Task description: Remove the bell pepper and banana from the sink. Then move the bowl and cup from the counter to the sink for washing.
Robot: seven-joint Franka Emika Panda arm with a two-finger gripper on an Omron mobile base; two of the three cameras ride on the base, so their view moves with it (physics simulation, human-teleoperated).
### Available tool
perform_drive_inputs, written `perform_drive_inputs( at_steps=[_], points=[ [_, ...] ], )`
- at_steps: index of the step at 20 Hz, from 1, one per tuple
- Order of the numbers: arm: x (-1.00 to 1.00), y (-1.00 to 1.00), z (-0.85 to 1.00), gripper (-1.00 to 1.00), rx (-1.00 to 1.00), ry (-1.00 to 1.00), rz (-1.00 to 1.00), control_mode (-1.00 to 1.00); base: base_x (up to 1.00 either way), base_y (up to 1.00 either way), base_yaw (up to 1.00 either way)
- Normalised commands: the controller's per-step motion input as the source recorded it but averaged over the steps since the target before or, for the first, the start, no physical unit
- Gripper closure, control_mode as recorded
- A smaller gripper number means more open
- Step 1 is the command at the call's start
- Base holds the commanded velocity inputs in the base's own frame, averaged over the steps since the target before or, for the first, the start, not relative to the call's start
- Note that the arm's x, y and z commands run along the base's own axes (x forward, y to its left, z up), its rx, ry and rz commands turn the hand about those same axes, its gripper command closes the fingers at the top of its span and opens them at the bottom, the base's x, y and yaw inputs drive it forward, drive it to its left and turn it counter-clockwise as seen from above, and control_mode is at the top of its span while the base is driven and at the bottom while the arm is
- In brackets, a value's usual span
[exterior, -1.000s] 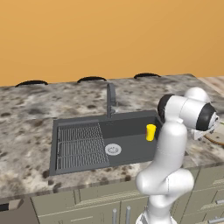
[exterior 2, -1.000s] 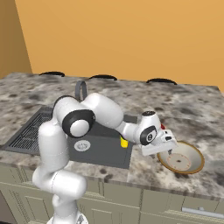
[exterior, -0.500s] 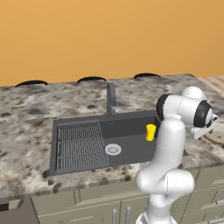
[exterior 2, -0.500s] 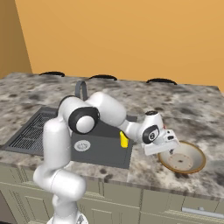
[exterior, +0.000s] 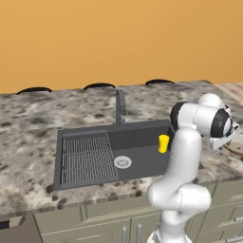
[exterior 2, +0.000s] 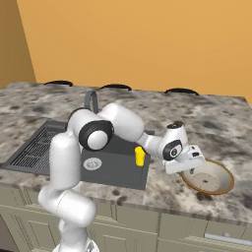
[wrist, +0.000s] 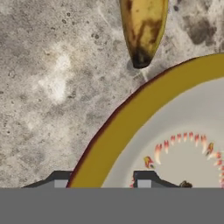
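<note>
Bowl: we saw the bowl [exterior 2: 208, 178] on the counter [exterior 2: 211, 123] to the right of the sink [exterior 2: 118, 165], at the near edge; its mustard-yellow rim [wrist: 131, 118] curved across the hand view, with a pale inside carrying a ring of small orange marks.
Gripper: the gripper [exterior 2: 189, 166] sat low over the bowl's left rim; in the hand view 1 fingertip [wrist: 61, 179] stood outside the rim and the other inside it, so the 2 jaws straddled the rim. We could not tell whether they pressed on it yet.
Cup: the yellow cup [exterior: 163, 144] stood upright in the sink, at the right end of the basin.
Banana: we found the banana [wrist: 142, 27] lying on the counter just beyond the bowl, its dark tip close to the rim but apart from it.
Sink: drain [exterior: 122, 162] mid-basin, ribbed drainer on the left, faucet [exterior: 120, 108] at the far edge.
</note>
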Motion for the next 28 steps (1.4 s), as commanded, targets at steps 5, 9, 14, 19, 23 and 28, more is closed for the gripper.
perform_drive_inputs(
  at_steps=[5, 9, 14, 19, 23, 28],
  points=[
    [-0.13, -0.04, 0.26, 1.00, 0.00, -0.07, 0.00, -1.00, 0.00, 0.00, 0.00],
    [-0.21, 0.06, 0.31, 1.00, 0.00, -0.23, 0.02, -1.00, 0.00, 0.00, 0.00],
    [-0.24, 0.08, 0.35, 1.00, -0.01, -0.31, 0.02, -1.00, 0.00, 0.00, 0.00],
    [-0.21, 0.10, 0.40, 1.00, -0.07, -0.27, 0.03, -1.00, 0.00, 0.00, 0.00],
    [-0.16, 0.10, 0.46, 1.00, -0.14, -0.20, 0.03, -1.00, 0.00, 0.00, 0.00],
    [-0.12, 0.18, 0.42, 1.00, -0.15, -0.05, 0.12, -1.00, 0.00, 0.00, 0.00]
  ],
)
